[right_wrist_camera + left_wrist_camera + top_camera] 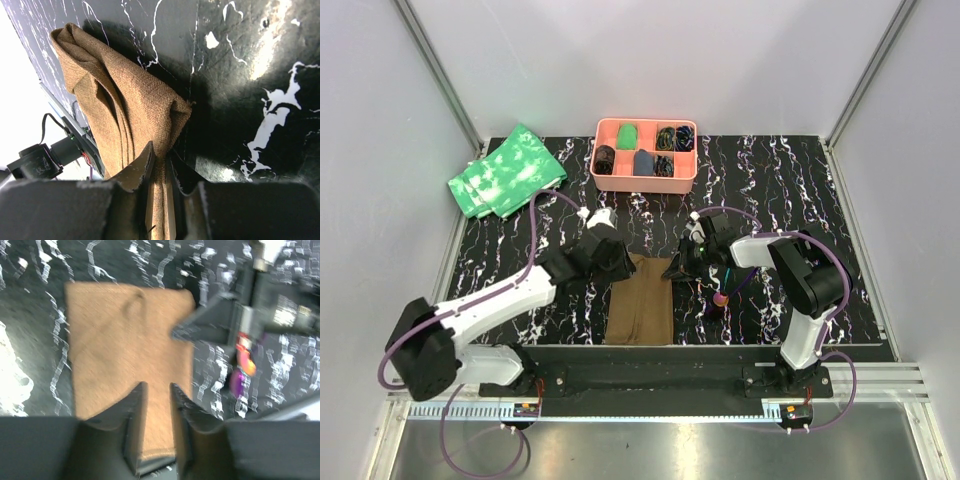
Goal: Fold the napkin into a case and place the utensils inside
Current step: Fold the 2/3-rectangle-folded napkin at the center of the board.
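Right gripper (159,156), jaws pressed together on a fold of the napkin (125,100): we see the brown cloth bunched and raised at its right long edge, pinched between the two fingers. In the overhead view the napkin lies as a narrow layered strip between the two arms, its long axis running from the far side of the table (800,220) toward the arm bases, slightly tilted. Left gripper (158,390), jaws apart, stands over the strip's far left part; flat cloth shows through the gap, and we see no hold there. The utensils (720,296) lie on the table just to the right of the strip, beneath the right arm, with the pink-red rounded end toward the near side; they are not yet in the cloth. We judge the right arm the nearer to them, and the raised right edge faces their side, so the opening would need to lie that way. Farther off, at the back, stand the pink tray (645,184) and the green cloths (505,172).
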You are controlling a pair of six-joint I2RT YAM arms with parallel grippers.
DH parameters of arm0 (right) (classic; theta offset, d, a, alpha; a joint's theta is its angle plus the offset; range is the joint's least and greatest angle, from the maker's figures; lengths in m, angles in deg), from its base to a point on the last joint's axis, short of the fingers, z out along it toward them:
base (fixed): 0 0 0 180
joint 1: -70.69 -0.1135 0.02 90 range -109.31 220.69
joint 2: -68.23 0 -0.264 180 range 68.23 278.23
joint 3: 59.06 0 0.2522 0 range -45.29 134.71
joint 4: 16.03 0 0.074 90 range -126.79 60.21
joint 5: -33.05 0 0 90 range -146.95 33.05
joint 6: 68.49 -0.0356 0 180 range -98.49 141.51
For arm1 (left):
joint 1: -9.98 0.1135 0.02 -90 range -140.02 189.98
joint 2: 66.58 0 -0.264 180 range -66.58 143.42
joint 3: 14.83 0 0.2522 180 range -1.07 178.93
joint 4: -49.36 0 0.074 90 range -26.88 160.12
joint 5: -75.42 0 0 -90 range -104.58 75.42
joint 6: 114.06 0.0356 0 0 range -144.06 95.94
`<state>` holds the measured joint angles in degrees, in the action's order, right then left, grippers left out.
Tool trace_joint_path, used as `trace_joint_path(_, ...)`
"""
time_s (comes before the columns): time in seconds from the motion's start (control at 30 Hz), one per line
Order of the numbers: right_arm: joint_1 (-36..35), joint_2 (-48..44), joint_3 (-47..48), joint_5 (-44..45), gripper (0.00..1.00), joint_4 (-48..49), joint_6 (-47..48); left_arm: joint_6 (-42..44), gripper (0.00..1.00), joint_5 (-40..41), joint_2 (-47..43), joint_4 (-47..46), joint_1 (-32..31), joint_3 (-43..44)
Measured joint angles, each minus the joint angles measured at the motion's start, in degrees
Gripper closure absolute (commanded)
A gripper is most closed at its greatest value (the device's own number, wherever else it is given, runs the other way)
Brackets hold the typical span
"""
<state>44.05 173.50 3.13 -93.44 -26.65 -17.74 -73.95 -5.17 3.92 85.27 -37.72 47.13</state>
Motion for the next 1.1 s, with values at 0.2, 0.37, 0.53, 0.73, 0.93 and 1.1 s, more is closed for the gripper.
trace_joint_path(0.2,0.0,-1.1,0.0,0.2,0.8,-1.8,0.4,2.9,0.87,-2.7,8.7,-5.7,3.6,-0.1)
trace_joint_path(0.37,0.0,-2.6,0.0,0.7,0.76,-4.0,0.7,3.5,0.9,-4.5,14.8,-9.7,4.9,-0.1)
trace_joint_path(0.53,-0.4,-4.4,0.8,1.0,0.68,-6.8,1.3,3.7,0.92,-5.1,19.7,-12.8,5.0,-0.1)
trace_joint_path(0.73,-1.8,-4.4,1.7,1.2,0.9,-8.4,1.8,3.8,0.93,-5.8,22.6,-14.9,5.0,-0.1)
trace_joint_path(0.93,-2.8,-4.6,2.0,1.8,0.94,-9.8,1.6,3.8,0.94,-6.2,23.7,-16.6,5.0,-0.1)
trace_joint_path(1.1,-4.5,-4.7,3.7,2.7,0.94,-10.6,-0.5,3.1,0.94,-7.1,25.7,-19.3,5.0,-0.1)
